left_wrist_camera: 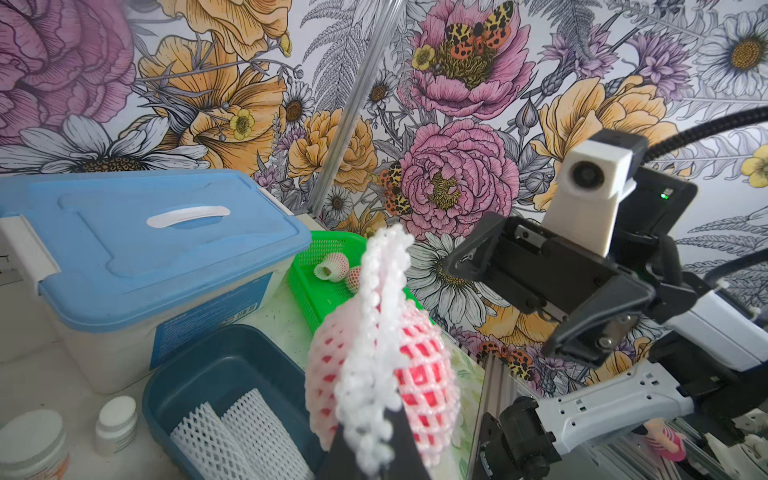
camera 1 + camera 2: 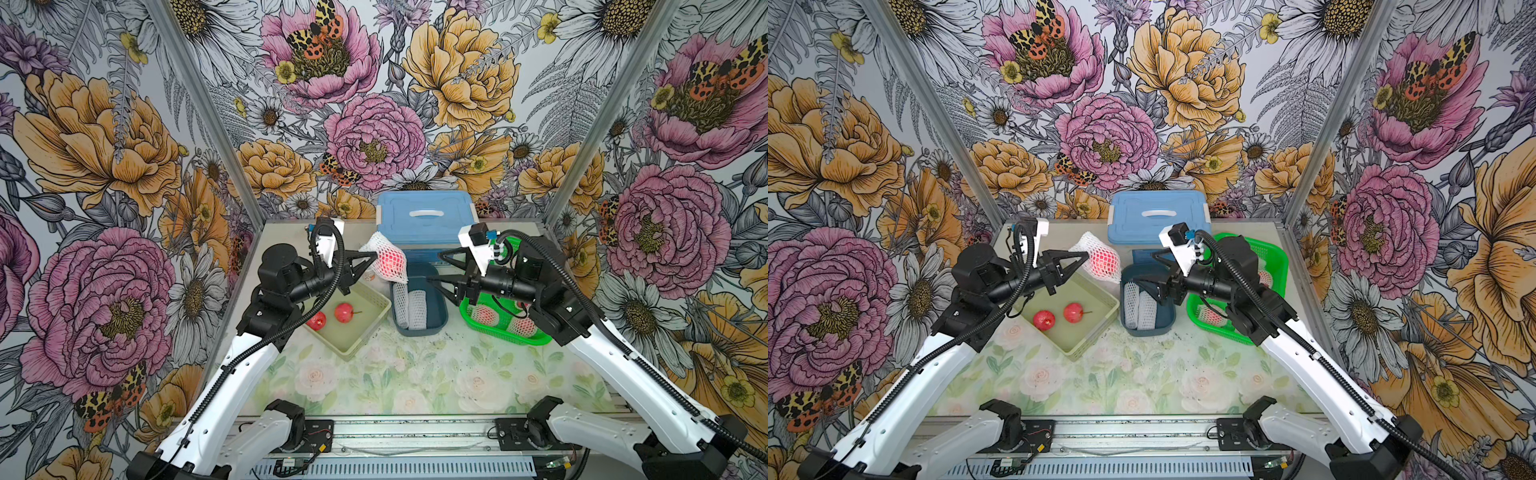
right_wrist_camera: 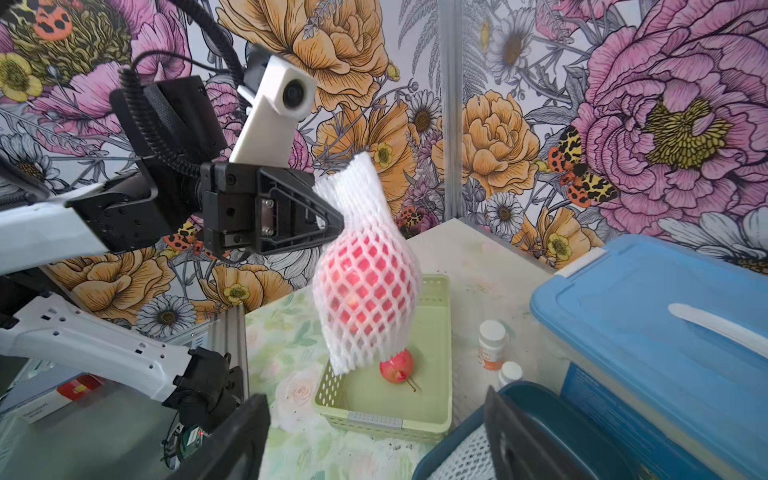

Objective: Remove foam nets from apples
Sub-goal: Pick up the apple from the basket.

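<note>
A red apple (image 2: 392, 262) wrapped in a white foam net (image 3: 365, 291) hangs in the air, over the gap between the pale green tray (image 2: 365, 328) and the dark blue bin (image 2: 440, 318). My left gripper (image 2: 374, 253) (image 1: 374, 457) is shut on the net's frilly upper end (image 1: 386, 257). To the right of it my right gripper (image 2: 436, 268) (image 3: 374, 436) stands open over the bin, holding nothing. Two bare apples (image 2: 344, 312) (image 2: 316, 321) lie in the tray. Two empty foam nets (image 2: 411, 307) lie in the bin.
A green lattice basket (image 2: 528, 340) at the right holds more netted apples (image 2: 486, 316), partly under the right arm. A box with a blue lid (image 2: 424, 216) stands at the back. Small white bottles (image 3: 491, 343) stand between the tray and the box.
</note>
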Motion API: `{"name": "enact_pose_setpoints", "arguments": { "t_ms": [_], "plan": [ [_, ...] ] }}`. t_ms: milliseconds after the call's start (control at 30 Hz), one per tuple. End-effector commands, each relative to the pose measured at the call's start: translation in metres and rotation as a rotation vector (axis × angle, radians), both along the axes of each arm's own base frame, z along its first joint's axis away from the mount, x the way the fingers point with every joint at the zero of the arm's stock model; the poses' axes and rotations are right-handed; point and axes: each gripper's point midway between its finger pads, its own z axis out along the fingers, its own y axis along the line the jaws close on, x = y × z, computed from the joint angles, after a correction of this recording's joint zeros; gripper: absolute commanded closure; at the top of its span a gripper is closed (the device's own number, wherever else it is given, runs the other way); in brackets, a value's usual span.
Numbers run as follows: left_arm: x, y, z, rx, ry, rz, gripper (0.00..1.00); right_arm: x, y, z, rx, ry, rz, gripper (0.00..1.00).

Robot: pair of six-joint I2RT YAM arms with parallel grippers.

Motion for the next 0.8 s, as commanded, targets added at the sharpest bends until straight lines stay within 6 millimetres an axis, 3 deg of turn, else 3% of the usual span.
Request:
{"name": "enact_pose_setpoints", "arguments": {
  "t_ms": [0,100,367,567,667,767],
  "plan": [
    [0.002,0.011,0.022,-0.116,-0.03,0.055,1.0,0.026,0.004,-0.006,-0.055,-0.074,-0.212,0.24],
    [0.0,0.008,0.022,-0.13,-0.024,0.031,1.0,0.03,0.017,-0.011,-0.063,-0.1,-0.285,0.35],
    [-0.001,0.005,0.015,-0.119,-0.001,0.018,1.0,0.02,0.044,-0.002,0.011,-0.138,-0.239,0.51],
    [-0.003,0.0,0.013,-0.108,0.003,-0.015,1.0,0.024,0.048,-0.001,0.023,-0.142,-0.247,0.73],
    [-0.007,-0.005,0.011,-0.083,0.004,-0.046,1.0,0.025,0.048,-0.001,0.02,-0.142,-0.256,1.0],
    [-0.009,-0.005,0.009,-0.059,0.006,-0.055,1.0,0.024,0.046,-0.003,0.011,-0.146,-0.25,1.0]
  ]
}}
